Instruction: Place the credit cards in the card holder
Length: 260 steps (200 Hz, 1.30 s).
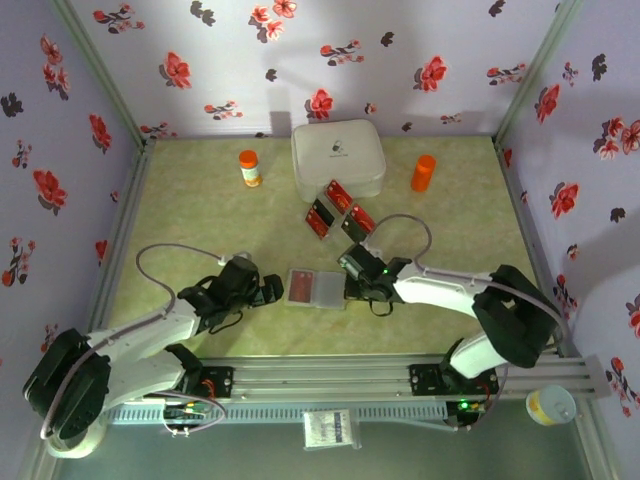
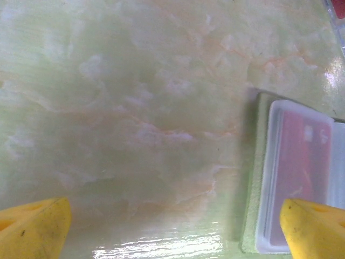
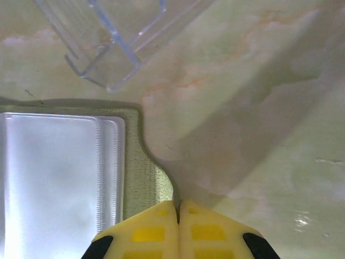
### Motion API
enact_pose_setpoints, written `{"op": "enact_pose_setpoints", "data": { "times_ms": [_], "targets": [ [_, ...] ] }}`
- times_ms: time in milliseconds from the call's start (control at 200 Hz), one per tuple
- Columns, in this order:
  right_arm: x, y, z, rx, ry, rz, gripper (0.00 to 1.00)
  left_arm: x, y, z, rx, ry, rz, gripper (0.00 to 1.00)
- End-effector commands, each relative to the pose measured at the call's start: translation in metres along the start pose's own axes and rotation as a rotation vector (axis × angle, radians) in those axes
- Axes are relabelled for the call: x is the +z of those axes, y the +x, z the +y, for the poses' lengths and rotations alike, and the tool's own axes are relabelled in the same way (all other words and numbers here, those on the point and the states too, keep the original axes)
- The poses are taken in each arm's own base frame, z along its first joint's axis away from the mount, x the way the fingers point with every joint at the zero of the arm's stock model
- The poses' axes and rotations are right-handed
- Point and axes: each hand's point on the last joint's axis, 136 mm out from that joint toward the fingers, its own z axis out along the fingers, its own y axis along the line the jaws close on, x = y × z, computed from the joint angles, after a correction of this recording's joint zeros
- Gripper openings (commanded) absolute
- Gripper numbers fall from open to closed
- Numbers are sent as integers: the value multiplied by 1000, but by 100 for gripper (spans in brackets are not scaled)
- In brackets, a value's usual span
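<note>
The card holder (image 1: 315,288) lies open on the table between both arms, olive-green outside with clear pockets. In the left wrist view a red card (image 2: 299,172) shows through the pocket of the card holder (image 2: 253,216). Red and black credit cards (image 1: 338,193) (image 1: 320,220) (image 1: 358,222) sit in a clear plastic rack behind it. My right gripper (image 1: 350,285) is at the holder's right edge. Its yellow fingers (image 3: 156,232) are pressed together on the olive-green rim of the card holder (image 3: 143,178), at the right gripper (image 3: 178,208). My left gripper (image 1: 268,291) stands open just left of the holder, its fingertips (image 2: 38,226) wide apart over bare table.
A large white rounded case (image 1: 338,158) stands at the back centre, with an orange bottle (image 1: 249,167) to its left and an orange cylinder (image 1: 423,172) to its right. A clear plastic piece (image 3: 118,38) lies just beyond the holder. Floral walls close off three sides.
</note>
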Motion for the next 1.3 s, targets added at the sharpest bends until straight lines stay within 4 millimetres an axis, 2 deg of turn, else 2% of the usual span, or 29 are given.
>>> {"op": "enact_pose_setpoints", "data": {
  "times_ms": [0,65,225,385,515,640,790,960,1295],
  "targets": [
    [-8,-10,-9,40,19,-57,12,0,-6,-12,20,30,-10,100],
    [-16,-16,-7,31,-1,-64,27,1,-6,-12,23,31,-7,100],
    [-54,-42,2,-18,-54,-114,42,0,-6,-15,27,37,-7,100],
    [-99,-83,1,-94,-55,-182,49,-1,-6,-17,29,42,-8,100],
    [-119,-114,0,-171,-20,-199,49,-1,-5,-18,29,48,-3,100],
    [-114,-132,7,-261,5,-135,48,-1,-4,-19,32,53,2,100],
    [-90,-142,17,-359,59,-30,43,-1,-2,-19,37,49,7,100],
    [-65,-155,18,-403,139,19,35,-2,-5,-15,57,6,6,100],
    [-38,-163,21,-426,189,63,31,-5,-21,-3,71,-64,-77,100]
  ]
}}
